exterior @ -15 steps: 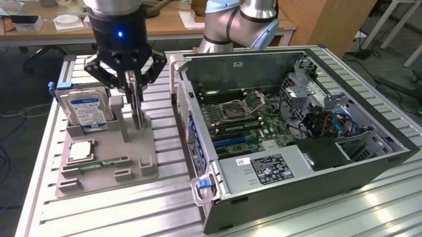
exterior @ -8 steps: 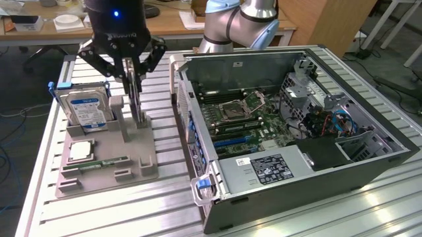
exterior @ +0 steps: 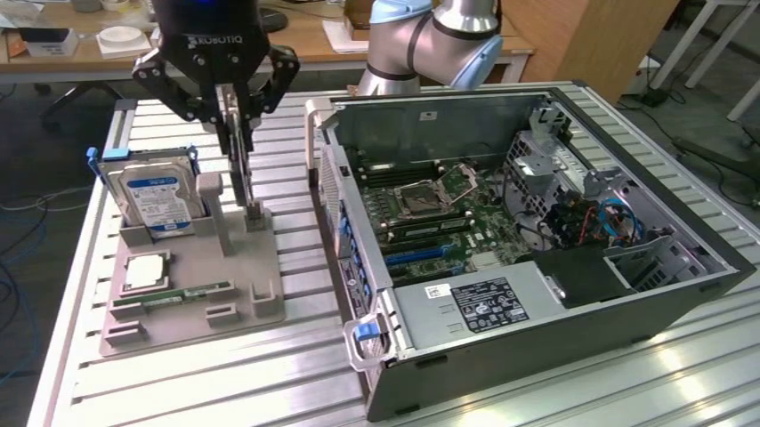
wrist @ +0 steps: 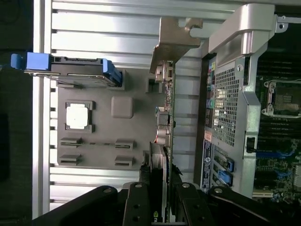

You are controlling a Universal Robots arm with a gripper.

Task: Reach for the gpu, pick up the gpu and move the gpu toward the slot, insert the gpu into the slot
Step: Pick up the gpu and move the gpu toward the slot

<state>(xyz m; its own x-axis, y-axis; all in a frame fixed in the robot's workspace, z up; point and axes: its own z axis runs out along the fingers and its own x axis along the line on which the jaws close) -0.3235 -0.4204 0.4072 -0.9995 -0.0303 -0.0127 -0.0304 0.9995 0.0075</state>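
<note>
As seen from the exterior view, the end effector (exterior: 240, 133) hangs over the grey fixture (exterior: 238, 285) on the worktop (exterior: 178, 382), jaws narrow and closed on the gpu (exterior: 249, 191).

- Wrist view: gpu (wrist: 165, 117) edge-on between the fingers (wrist: 137, 202). Its long axis runs parallel with the side wall of the computer case (wrist: 235, 84), and the silver bracket (wrist: 174, 33) is at the end away from the fingers.
- Lower edge near the fixture; lifted or seated, cannot tell.
- Open case (exterior: 475, 356) lies just to the exterior view's right.

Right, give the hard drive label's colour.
Blue and white; the hard drive shows best in the exterior view.
</note>
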